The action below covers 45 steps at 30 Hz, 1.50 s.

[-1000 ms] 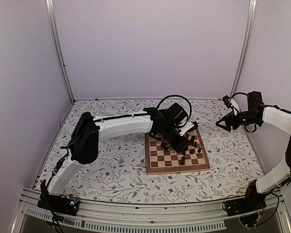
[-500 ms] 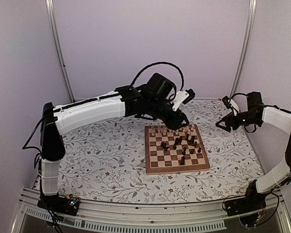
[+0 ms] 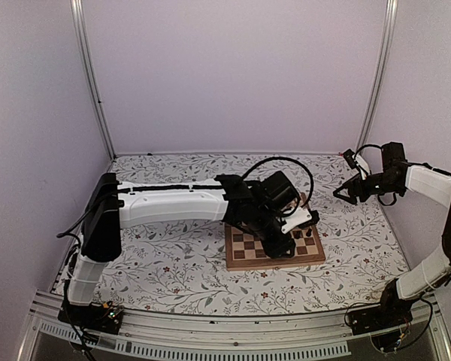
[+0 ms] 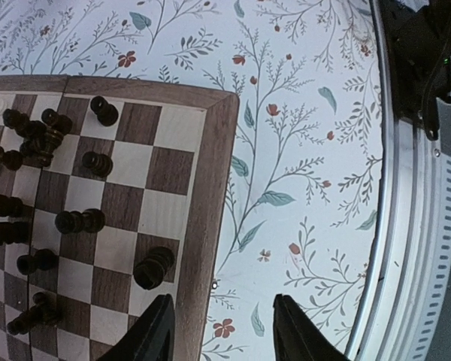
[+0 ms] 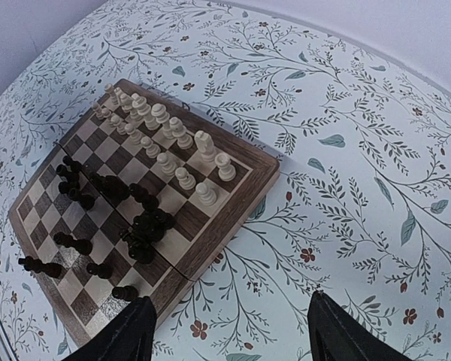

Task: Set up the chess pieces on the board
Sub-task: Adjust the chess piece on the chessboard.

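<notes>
Left tool [image 4: 224, 327] over board [image 4: 210, 188] (wrist view: spread, seemingly empty).

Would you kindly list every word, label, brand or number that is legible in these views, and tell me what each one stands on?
No text can be read in any view.
board: plain wooden border, no letters or numbers on it.
table cloth: floral print only.
left arm's base: any marking there is too small to read.
</notes>
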Each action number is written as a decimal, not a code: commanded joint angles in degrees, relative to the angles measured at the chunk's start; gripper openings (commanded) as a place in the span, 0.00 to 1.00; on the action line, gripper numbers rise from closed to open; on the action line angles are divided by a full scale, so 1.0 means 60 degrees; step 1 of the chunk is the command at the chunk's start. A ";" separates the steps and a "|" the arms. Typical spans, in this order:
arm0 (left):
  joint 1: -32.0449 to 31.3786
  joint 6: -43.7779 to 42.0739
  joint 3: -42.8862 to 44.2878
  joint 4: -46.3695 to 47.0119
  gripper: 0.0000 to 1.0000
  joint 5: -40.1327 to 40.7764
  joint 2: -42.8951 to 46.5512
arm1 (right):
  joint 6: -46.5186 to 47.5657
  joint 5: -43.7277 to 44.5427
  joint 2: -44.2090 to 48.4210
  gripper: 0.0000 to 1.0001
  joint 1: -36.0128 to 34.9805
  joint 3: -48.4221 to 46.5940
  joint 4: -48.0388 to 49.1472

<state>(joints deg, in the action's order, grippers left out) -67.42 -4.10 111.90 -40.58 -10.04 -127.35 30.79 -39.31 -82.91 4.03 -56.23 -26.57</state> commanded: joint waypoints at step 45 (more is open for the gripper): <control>0.0527 0.0315 0.1037 0.2108 0.32 0.1093 -0.1225 | 0.3407 -0.0755 0.0633 0.23 -0.1557 0.0705 -0.2012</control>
<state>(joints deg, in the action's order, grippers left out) -65.14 -3.86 119.33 -31.24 -5.21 -136.59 45.08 -44.62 -80.29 -0.64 -54.28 -35.77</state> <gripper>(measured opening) 0.319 0.245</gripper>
